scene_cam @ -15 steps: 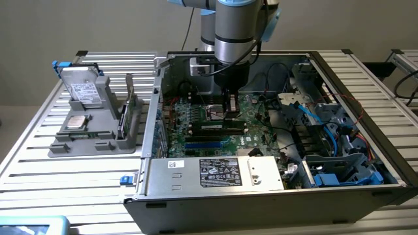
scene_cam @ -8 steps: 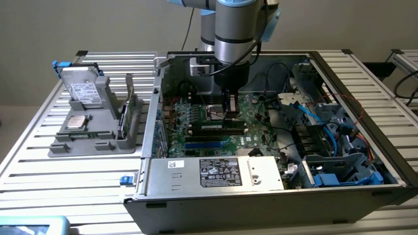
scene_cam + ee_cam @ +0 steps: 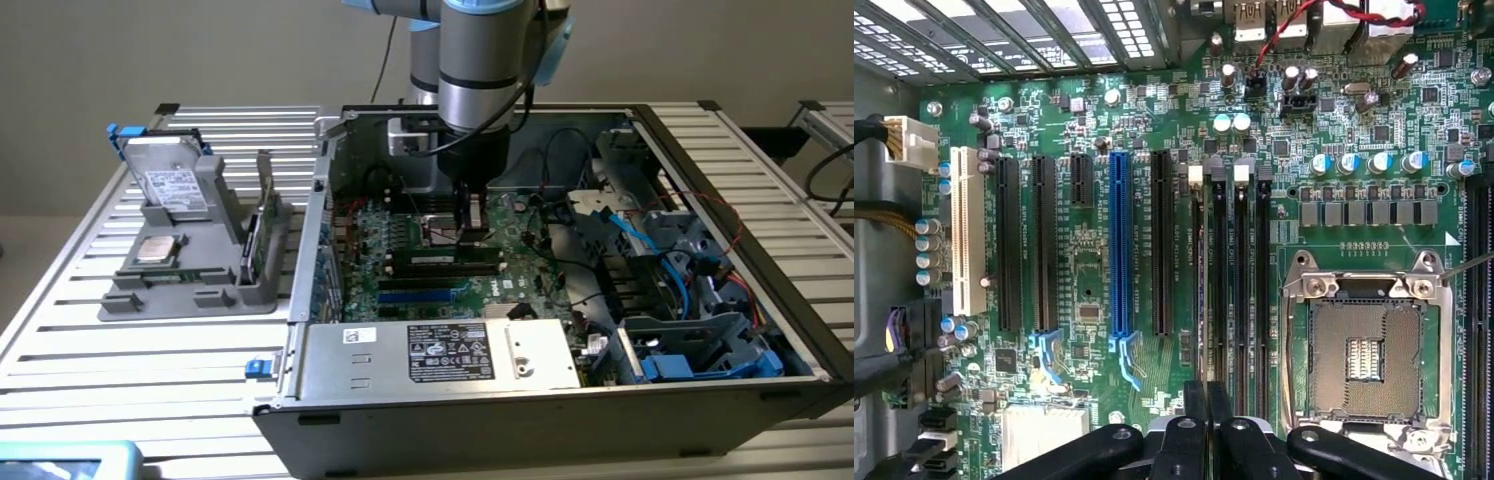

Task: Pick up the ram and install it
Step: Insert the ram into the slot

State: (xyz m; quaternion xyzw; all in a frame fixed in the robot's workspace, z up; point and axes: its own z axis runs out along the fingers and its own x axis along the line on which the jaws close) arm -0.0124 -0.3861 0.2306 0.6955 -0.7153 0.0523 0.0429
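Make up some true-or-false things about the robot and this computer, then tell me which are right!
1. The gripper is inside the case, over the motherboard. True.
2. The gripper is wide open. False: it is shut.
3. The motherboard has a blue slot. True.
4. The socket has a chip in it. False: the socket is empty.
5. The grey tray sits inside the case. False: the tray stands outside the case, on the exterior view's left.
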